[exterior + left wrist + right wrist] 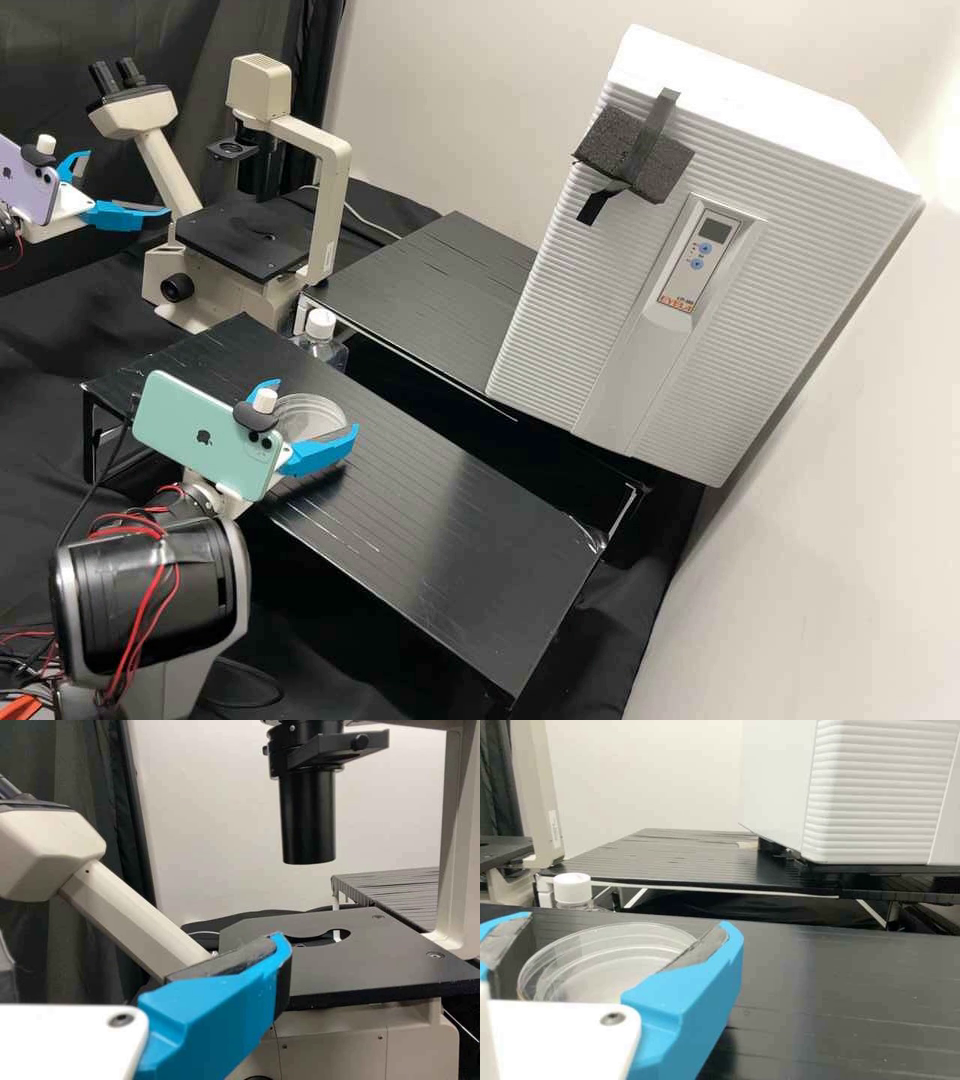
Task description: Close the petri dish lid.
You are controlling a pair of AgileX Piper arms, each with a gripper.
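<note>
White ribbed incubator point(760, 180) at the rear, over the black stand point(430, 300). Black counter point(440, 500) in front, a gap between its far edge and the stand; surface runs on past the dish toward the incubator side. Inverted microscope point(335, 200) beyond the counter's left end. Right gripper point(318, 405) over the counter, fingers apart, one either side of the dish; can't tell if they press its rim. Left gripper point(128, 182) off by the microscope, fingers apart. Clear petri dish point(592, 967) near the counter's far edge; lid seating unclear. White-capped bottle point(322, 345) just past that edge.
</note>
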